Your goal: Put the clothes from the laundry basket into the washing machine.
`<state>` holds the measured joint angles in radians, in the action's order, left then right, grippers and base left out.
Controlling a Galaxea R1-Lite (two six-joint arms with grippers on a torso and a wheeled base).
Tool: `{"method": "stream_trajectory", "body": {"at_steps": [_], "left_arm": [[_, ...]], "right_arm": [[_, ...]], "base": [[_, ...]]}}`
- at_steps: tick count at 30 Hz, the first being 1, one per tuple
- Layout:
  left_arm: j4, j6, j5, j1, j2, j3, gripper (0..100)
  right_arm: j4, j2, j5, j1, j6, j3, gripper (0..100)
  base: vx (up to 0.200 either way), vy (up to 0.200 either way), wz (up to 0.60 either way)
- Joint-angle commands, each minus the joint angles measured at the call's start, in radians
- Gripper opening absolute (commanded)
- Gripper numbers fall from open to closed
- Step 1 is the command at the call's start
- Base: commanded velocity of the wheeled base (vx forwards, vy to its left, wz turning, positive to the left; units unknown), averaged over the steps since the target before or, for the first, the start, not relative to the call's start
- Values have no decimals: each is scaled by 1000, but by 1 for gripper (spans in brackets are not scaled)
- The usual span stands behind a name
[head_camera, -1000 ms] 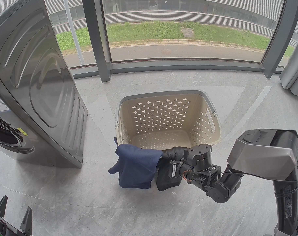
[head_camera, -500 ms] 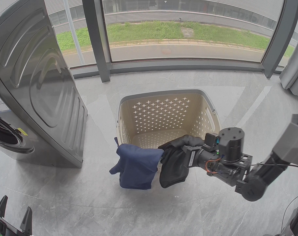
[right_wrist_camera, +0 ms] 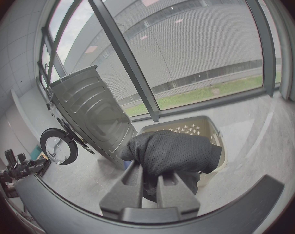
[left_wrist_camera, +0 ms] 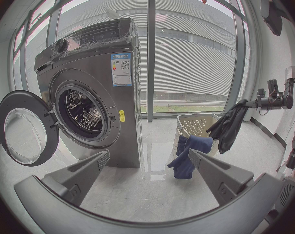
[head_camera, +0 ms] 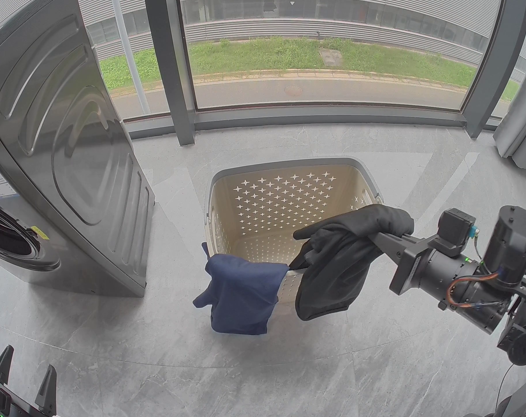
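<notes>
Between the right gripper's (head_camera: 383, 240) jaws the finely dotted garment (head_camera: 338, 262) is black, the cloth (head_camera: 240, 293) just beyond them is plain navy, the laundry basket (head_camera: 286, 198) is beige with star-shaped holes, the washing machine (head_camera: 72, 146) dark grey.

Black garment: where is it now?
Head view: the black garment hangs from the right gripper over the near edge of the basket, right of the blue garment.
</notes>
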<state>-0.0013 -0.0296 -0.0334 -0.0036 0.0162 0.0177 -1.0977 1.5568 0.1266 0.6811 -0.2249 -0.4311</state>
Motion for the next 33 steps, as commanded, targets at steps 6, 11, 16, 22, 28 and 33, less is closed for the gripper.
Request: {"method": "stream_trajectory", "body": {"at_steps": [6,11,16,22,28,33], "left_arm": [[0,7,4,1,-9,-18,100],[0,7,4,1,-9,-18,100],[0,3,4,1,-7,-18,100],[0,5,4,1,-7,-18,100],[0,5,4,1,-7,-18,100],[0,3,6,1,-9,-18,100]], "right_arm": [[5,-124,-1,5,30,9,0],[-1,-129,-1,11,30,14,0],[-5,-129,-2,14,29,21,0],[-8,-127,-2,14,27,20,0],[-8,-129,-1,14,27,20,0],[-8,-126,-2,14,25,20,0]], "base": [[-133,0,0],[-200,0,0],[0,0,0],[0,167,0],[0,200,0],[0,200,0]]}}
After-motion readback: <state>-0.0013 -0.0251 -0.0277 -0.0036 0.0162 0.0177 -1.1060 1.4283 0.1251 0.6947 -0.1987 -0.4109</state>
